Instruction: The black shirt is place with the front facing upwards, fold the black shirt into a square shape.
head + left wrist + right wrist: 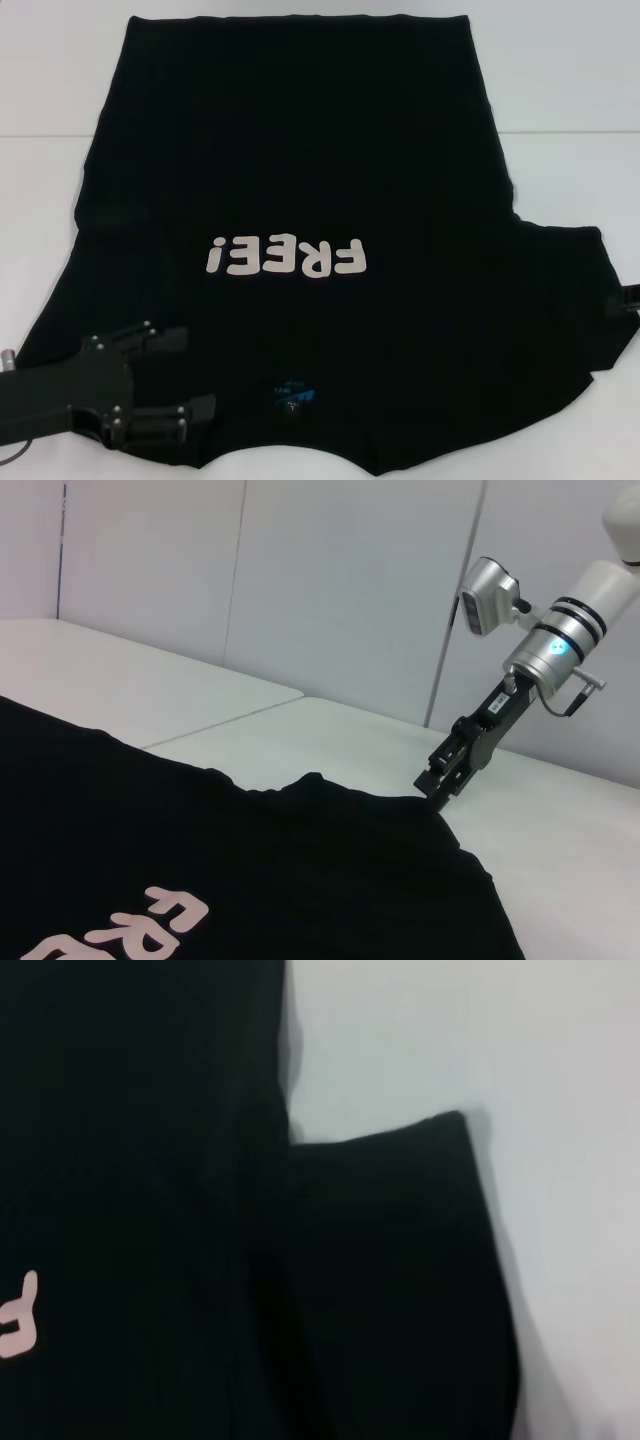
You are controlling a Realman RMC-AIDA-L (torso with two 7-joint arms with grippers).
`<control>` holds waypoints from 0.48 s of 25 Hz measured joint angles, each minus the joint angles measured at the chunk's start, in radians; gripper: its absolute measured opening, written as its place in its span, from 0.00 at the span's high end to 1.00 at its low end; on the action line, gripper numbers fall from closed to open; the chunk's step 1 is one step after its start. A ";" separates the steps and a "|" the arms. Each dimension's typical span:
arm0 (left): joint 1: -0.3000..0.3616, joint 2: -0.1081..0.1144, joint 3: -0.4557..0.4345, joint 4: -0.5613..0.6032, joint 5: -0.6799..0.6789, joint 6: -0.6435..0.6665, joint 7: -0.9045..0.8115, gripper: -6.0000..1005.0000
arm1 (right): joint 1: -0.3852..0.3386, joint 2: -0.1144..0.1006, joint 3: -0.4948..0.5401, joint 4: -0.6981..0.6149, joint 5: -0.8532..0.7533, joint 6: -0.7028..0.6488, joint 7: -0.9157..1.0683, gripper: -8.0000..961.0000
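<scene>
Over on the robot's left, the left tool point(200, 375) sat low at the near corner of the head view, its two black fingers point(165, 335) spread apart and lying over the near left part of the black shirt point(300, 170). Nothing was between them, just fabric underneath (whether they pressed on it I couldn't tell).

Moving across, the black shirt lay spread flat on the white worktop point(570, 90), front side up, collar towards the robot and hem at the far side. The pale "FREE!" print point(287, 257) read upside down from the head camera, and the small blue neck label point(292, 393) showed just inside the collar, near the front edge. The left sleeve fanned out beneath the left tool; the body ran far up the worktop.

On to the right side: the right sleeve point(575, 300) stretched out sideways, and the right tool point(437, 787) was at its outer edge, barely peeking into the head view. The left wrist view caught it well, tip down at the shirt's edge where the cloth rose in a small peak. Its fingers looked pressed together on that sleeve edge.

The right wrist view showed the sleeve and part of the shirt body lying on the pale worktop.
</scene>
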 joint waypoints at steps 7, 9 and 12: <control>-0.005 -0.001 -0.002 0.000 0.000 -0.003 0.001 0.11 | 0.023 0.004 -0.021 0.047 0.002 0.030 -0.010 0.16; -0.005 -0.001 -0.002 0.000 0.000 -0.004 0.001 0.11 | 0.026 0.005 -0.027 0.052 0.003 0.038 -0.010 0.18; -0.005 -0.001 -0.003 0.000 0.000 -0.010 0.001 0.11 | 0.030 0.005 -0.028 0.053 0.004 0.041 -0.010 0.20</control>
